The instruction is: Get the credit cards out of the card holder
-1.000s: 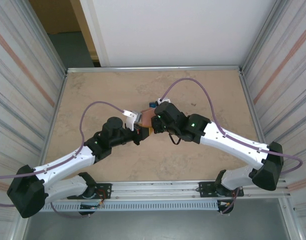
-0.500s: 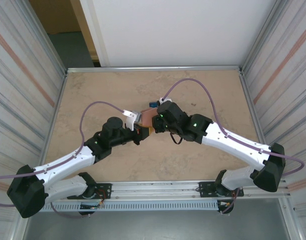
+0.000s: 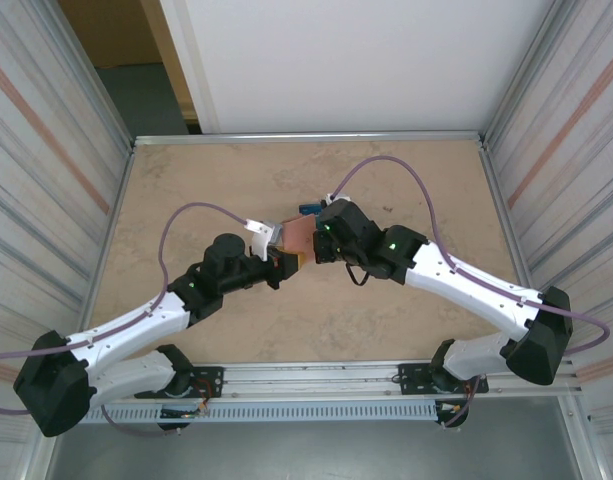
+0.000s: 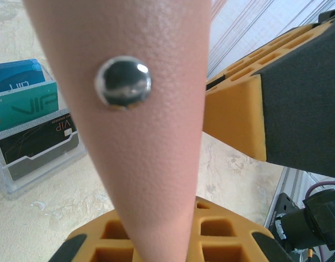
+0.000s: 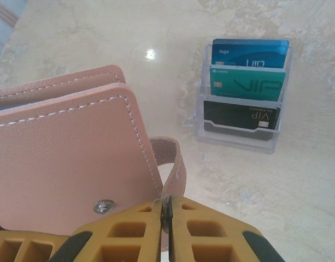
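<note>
The card holder point(image 5: 63, 158), a salmon-pink folded wallet with a silver snap point(image 4: 123, 82), is held off the table between both arms, at the table's middle in the top view point(image 3: 297, 236). My left gripper point(image 3: 284, 262) is shut on one edge of it, and its yellow lower finger point(image 4: 222, 240) shows under the pink face. My right gripper point(image 5: 167, 210) is shut on the small pink tab point(image 5: 175, 161), which loops out from the wallet's side. A blue card edge shows between the wallet's flaps; any other cards inside it are hidden.
A clear tiered stand point(image 5: 241, 134) sits on the table just beyond the wallet, also seen in the top view point(image 3: 308, 208). It shows a blue, a teal and a dark card. Corrugated walls close in both sides of the table point(image 3: 186, 190).
My right gripper has shifted slightly to the right with the tab in it. The left gripper and the wallet have hardly moved.
</note>
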Available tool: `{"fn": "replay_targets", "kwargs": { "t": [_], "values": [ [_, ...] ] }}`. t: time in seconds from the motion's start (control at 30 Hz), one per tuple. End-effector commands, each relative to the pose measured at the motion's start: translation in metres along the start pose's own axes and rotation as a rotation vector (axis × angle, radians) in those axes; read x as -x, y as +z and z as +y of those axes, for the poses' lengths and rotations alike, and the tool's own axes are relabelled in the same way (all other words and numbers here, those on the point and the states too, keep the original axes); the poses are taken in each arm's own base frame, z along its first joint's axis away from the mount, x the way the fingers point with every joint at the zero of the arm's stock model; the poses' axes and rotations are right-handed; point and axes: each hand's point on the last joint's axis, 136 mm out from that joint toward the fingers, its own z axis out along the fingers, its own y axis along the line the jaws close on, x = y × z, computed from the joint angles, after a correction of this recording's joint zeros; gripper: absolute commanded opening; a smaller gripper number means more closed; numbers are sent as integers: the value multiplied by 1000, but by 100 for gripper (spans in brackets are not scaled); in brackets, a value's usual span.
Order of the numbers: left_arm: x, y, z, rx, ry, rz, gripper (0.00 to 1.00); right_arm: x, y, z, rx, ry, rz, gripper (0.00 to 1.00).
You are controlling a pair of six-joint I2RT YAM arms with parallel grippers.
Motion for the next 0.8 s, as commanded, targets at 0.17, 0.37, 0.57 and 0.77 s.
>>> {"fn": "replay_targets", "kwargs": {
  "t": [0.17, 0.37, 0.57, 0.77],
  "values": [
    [16, -13, -5, -13, 42, -58, 0, 4, -14, -19, 4, 34, -22, 18],
    [22, -22, -15, -114, 45, -49, 0, 10, -18, -42, 34, 113, -32, 33],
    [26, -33, -38, -281, 73, -7, 0, 14, -16, -49, 148, 185, -38, 34],
    [27, -45, -52, -386, 92, 31, 0, 23, -31, -44, 293, 193, -95, 44]
  ]
}}
